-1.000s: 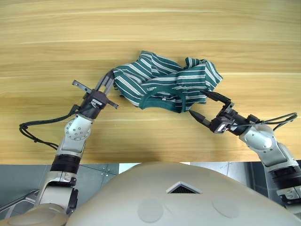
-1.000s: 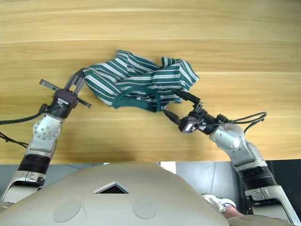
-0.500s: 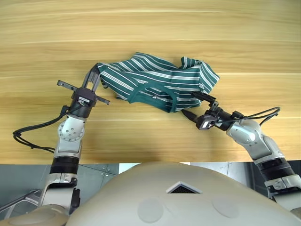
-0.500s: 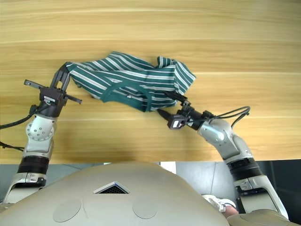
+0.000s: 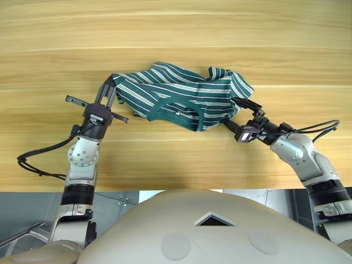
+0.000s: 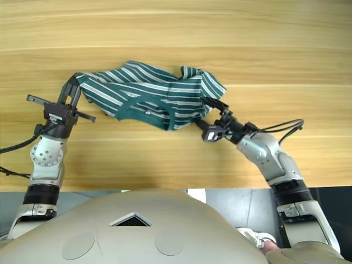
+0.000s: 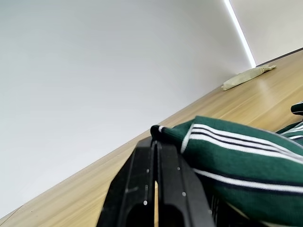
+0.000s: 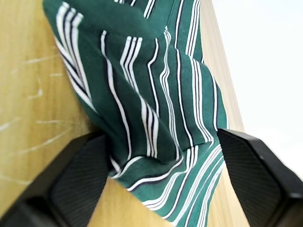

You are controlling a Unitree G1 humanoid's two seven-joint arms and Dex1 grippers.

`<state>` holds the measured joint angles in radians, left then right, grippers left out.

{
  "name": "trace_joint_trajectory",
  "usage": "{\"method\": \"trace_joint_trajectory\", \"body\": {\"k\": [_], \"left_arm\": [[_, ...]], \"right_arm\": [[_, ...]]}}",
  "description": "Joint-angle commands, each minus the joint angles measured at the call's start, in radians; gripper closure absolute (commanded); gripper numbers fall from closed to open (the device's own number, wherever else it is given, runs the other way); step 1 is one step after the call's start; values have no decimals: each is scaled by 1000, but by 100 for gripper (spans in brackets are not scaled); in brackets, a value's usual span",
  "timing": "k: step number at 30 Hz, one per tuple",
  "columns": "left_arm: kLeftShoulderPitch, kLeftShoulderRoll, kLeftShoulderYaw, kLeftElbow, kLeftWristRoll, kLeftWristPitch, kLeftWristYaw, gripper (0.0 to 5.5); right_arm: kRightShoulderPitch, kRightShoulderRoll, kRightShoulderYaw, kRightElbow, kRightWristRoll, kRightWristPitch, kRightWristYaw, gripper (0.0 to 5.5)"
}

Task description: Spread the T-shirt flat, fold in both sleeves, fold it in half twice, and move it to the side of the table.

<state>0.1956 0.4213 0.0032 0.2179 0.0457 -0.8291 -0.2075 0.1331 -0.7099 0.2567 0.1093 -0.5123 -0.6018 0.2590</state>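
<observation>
A wide wooden table [image 5: 176, 33] is seen from above. A green and white striped T-shirt [image 5: 181, 96] is bunched up near the middle of it. The shirt's left end is pinched tight by the left gripper [image 5: 109, 85]. The right gripper [image 5: 234, 113] is spread wide, and the shirt's right edge lies loose between its fingers.

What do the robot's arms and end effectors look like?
The left arm and right arm are silver-grey metal with rounded joint housings and black bands lower down. The left end effector and right end effector are black, each with two slim tapered fingers; the pads look finely textured in the right wrist view. Loose black cables loop out from each wrist.
</observation>
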Motion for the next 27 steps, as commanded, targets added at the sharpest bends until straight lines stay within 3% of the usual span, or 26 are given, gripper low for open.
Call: {"method": "trace_joint_trajectory", "body": {"k": [1,19,21,27], "left_arm": [[14,-1,6,3,7,-14,-11,550],[9,17,61,73,-2,-28,-11,550],[17,16,67,68,-3,-31,-8,550],[43,9,83,36,-3,-33,2,550]], "right_arm": [[26,-7,28,37,-43,11,13,182],[36,-10,-9,-3,28,-30,2,519],[17,0,-6,13,40,-40,3,545],[-55,28,17,60,69,-74,32,545]]}}
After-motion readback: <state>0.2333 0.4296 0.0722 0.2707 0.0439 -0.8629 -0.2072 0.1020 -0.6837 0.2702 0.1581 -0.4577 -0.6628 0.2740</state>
